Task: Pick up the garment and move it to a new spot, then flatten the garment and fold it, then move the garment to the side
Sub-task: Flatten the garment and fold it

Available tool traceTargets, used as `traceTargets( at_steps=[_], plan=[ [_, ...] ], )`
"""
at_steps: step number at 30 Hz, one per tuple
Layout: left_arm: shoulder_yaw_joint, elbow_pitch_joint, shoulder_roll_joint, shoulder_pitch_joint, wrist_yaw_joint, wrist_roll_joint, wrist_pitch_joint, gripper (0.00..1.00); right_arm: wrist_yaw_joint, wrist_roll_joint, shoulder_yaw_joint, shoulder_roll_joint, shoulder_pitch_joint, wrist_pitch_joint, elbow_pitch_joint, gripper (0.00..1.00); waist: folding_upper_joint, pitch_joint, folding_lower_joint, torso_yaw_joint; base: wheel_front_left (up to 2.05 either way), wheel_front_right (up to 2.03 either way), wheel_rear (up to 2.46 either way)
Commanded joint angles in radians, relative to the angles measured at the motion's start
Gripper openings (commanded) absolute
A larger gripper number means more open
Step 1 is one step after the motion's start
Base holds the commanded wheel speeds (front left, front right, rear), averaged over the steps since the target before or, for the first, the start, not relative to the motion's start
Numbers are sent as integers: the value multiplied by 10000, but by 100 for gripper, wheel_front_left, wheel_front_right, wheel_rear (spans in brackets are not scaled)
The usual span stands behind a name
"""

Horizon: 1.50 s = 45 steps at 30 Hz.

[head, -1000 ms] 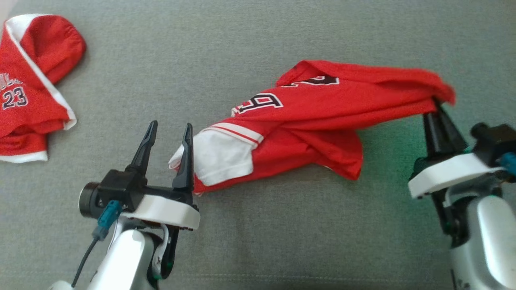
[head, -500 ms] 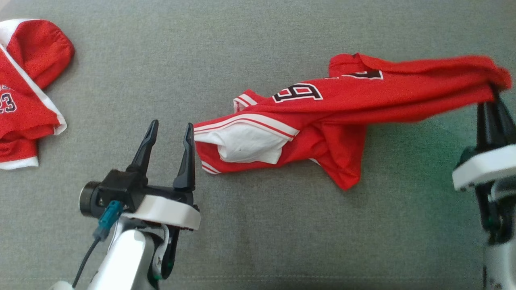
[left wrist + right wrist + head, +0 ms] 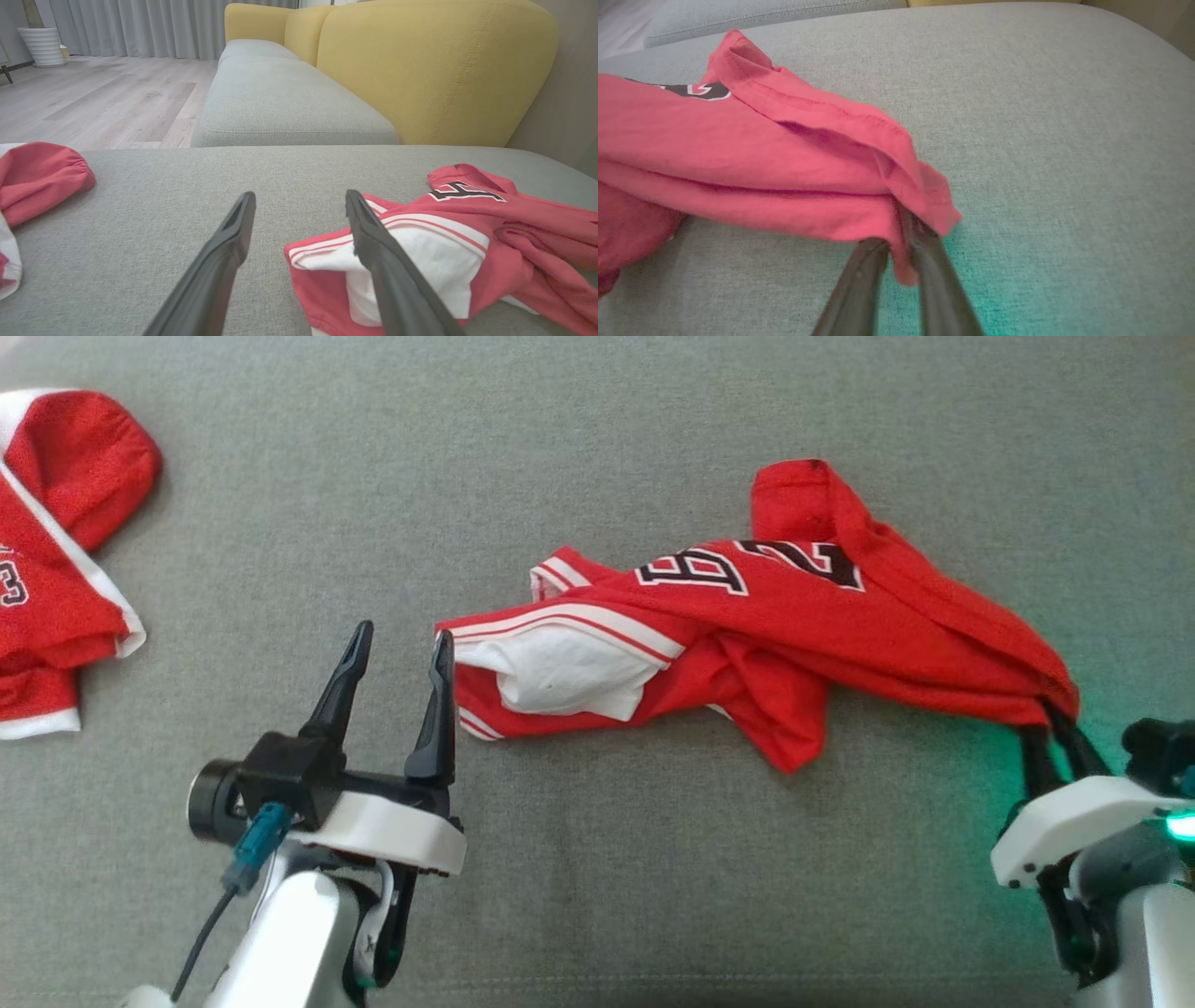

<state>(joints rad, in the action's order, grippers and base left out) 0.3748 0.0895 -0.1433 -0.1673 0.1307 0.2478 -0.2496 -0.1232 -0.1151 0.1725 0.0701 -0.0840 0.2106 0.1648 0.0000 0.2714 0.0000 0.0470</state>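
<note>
The garment (image 3: 794, 616) is a red jersey with white trim and black numerals, lying crumpled and stretched across the grey cushion (image 3: 597, 429). My right gripper (image 3: 1055, 714) is shut on the garment's right end, low over the cushion. The right wrist view shows the red hem (image 3: 761, 163) pinched between the right gripper's (image 3: 901, 233) two dark fingers. My left gripper (image 3: 401, 635) stands open at the lower left. Its right finger is beside the garment's white-trimmed end (image 3: 467, 233), with nothing between the fingers of the left gripper (image 3: 299, 196).
A second red and white garment (image 3: 56, 569) lies at the cushion's far left (image 3: 37, 177). Beyond the cushion stand a yellow sofa back (image 3: 420, 70), another grey seat (image 3: 280, 102), wooden floor (image 3: 93, 93) and a white pot (image 3: 44, 44).
My right gripper has come down and nearer to me with the garment's end, so the raised cloth now sags onto the cushion. The left gripper stays open in place. The camera shifted slightly.
</note>
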Motion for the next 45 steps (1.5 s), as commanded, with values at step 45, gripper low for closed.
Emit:
traceTargets(
  at_steps=[45],
  plan=[
    [-189, -1050, -655, 480, 396, 116, 212, 100, -75, -12, -1966, 215, 56, -1117, -1984, 100, 0, -630, 0, 19, 0, 0, 0]
  ],
)
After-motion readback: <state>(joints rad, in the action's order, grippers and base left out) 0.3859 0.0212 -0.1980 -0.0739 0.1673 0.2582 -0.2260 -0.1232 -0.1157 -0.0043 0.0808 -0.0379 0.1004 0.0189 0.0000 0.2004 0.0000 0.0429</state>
